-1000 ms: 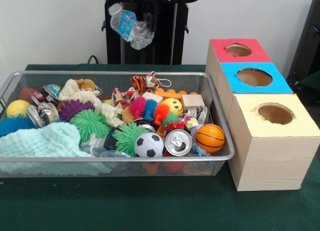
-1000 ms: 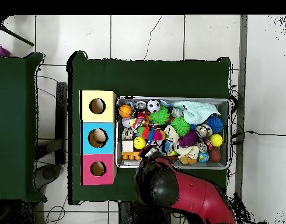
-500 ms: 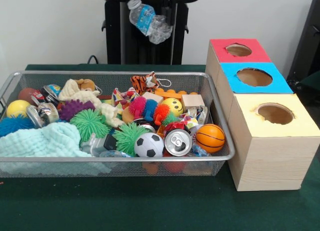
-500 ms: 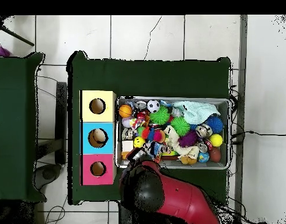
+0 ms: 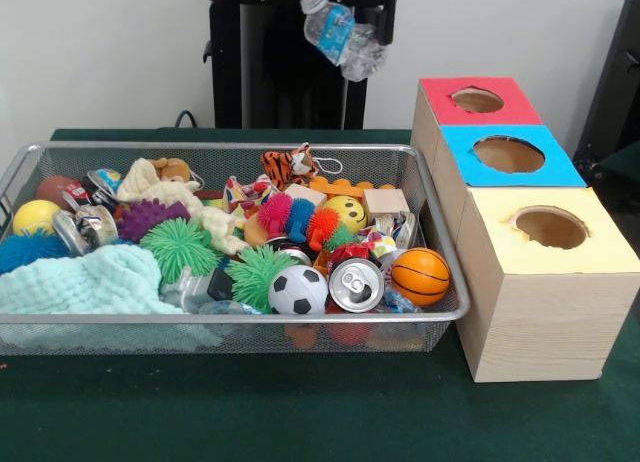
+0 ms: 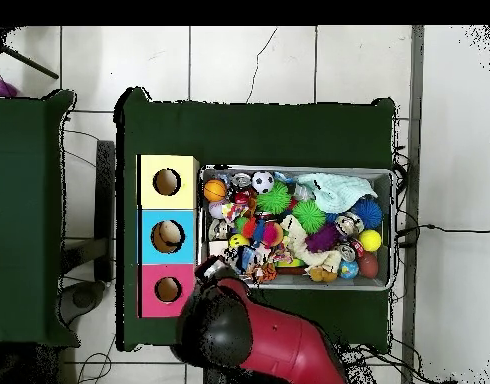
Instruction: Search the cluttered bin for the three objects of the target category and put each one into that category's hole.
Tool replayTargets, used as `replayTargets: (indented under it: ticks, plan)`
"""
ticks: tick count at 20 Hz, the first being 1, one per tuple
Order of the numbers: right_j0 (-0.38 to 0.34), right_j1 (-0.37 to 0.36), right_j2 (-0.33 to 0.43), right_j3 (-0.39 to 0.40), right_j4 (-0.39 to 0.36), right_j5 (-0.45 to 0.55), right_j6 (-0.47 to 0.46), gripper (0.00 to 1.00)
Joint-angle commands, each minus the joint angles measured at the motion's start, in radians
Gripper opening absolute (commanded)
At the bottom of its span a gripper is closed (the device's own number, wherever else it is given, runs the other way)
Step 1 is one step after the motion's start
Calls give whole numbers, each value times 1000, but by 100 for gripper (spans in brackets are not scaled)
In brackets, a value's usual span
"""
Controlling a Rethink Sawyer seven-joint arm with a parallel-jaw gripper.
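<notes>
— Bottle status?

— My gripper is pinching a clear plastic bottle with a blue label, high above the table. In the front view it hangs tilted, cap up and to the left, in front of the black pedestal and just left of the red box.

— And the bin?

— It sits on the green table, well below the bottle, packed with toys: a soccer ball, a basketball, spiky green balls, a yellow ball, a toy tiger, a pale green cloth. A drink can lies between the two sports balls.

— The boxes?

— Three stand in a row beside the bin, tops red, blue and yellow, each with a round hole.

— From overhead?

— My red arm covers the bin's corner nearest the red box. I cannot see the bottle there.
</notes>
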Motion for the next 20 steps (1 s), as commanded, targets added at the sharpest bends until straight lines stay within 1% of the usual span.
replayTargets:
  ticks: [1, 4, 7, 10, 12, 17, 20]
  plan:
    - [69, 17, -56, -1, 78, 139, 287, 0]
    - [97, 20, -78, -23, 93, 165, 295, 0]
    - [144, 41, -108, -50, 107, 177, 316, 0]
    - [179, 76, -112, -33, 141, 122, 326, 0]
    - [208, 97, -121, -36, 161, 106, 339, 0]
    - [280, 130, -160, -56, 203, 95, 364, 0]
    - [287, 149, -165, -66, 225, 86, 354, 0]
